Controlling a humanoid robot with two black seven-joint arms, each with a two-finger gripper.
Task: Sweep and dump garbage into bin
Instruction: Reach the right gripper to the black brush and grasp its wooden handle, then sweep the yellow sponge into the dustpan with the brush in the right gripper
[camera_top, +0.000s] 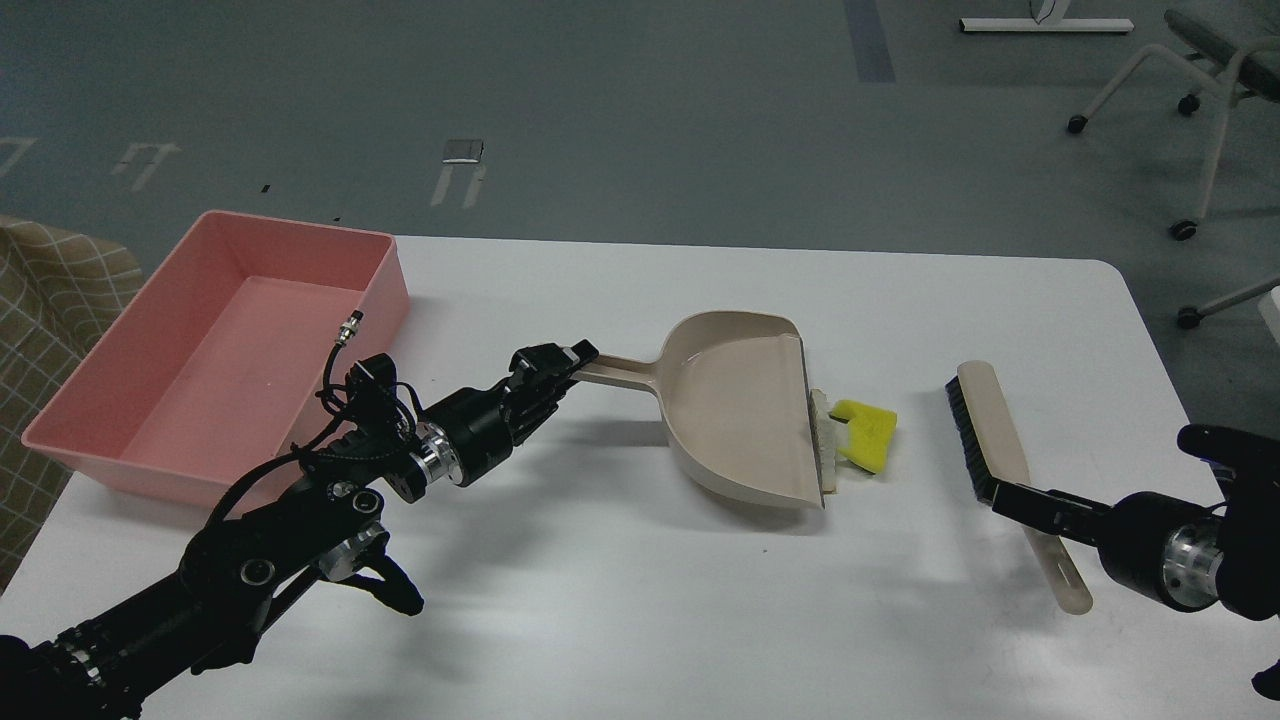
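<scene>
My left gripper (566, 361) is shut on the handle of the beige dustpan (745, 410), whose mouth faces right. The garbage lies at its lip: a thin whitish wedge (824, 435) touching the front edge, and a bright yellow notched piece (868, 433) just to its right. The beige brush (983, 425) with black bristles lies further right. My right gripper (1004, 493) comes in from the right and sits over the brush handle; its fingers show as one dark bar. The pink bin (384, 291) stands at the far left and holds nothing.
The white table (640, 600) ends close to the right of the brush. A checked cloth (50, 290) lies beside the bin at the left. Office chairs (1200, 90) stand on the floor beyond the table's right corner.
</scene>
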